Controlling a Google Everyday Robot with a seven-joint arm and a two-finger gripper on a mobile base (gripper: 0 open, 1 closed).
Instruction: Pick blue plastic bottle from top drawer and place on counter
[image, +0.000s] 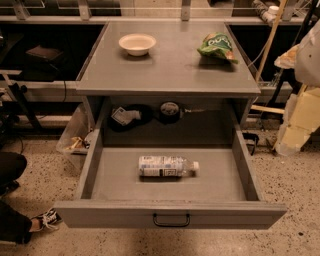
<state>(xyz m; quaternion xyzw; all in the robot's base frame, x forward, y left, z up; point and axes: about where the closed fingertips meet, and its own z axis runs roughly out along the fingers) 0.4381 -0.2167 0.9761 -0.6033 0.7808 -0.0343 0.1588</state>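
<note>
**Bottle lies ready in open drawer; tool at right edge of view**

The blue plastic bottle (167, 166) lies on its side near the middle of the top drawer (100, 212), cap pointing right, barcode patch facing up. It touches neither side wall and two dark items lie at the back of the drawer. That probably suits a reach from above: a bottle lying flat offers its round body across its width, with bare floor on every side.

The drawer is pulled fully out, its front panel and dark handle (171, 220) nearest the camera, so the whole floor sits clear of the overhanging table (170, 65). That is likely why it stands this far open, since a half-open drawer would leave the bottle under the table's edge.

On the table, a white bowl (137, 44) sits towards the back left and a green snack bag (216, 47) towards the back right. The front half between and before them is bare grey surface, the natural spot for setting the bottle down.

The tool appears partly in this view, at the right edge, and its jaws are fully apart. Nothing holds the bottle, so the pick appears not yet begun. A round body on its side may roll if nudged off-centre.
</note>
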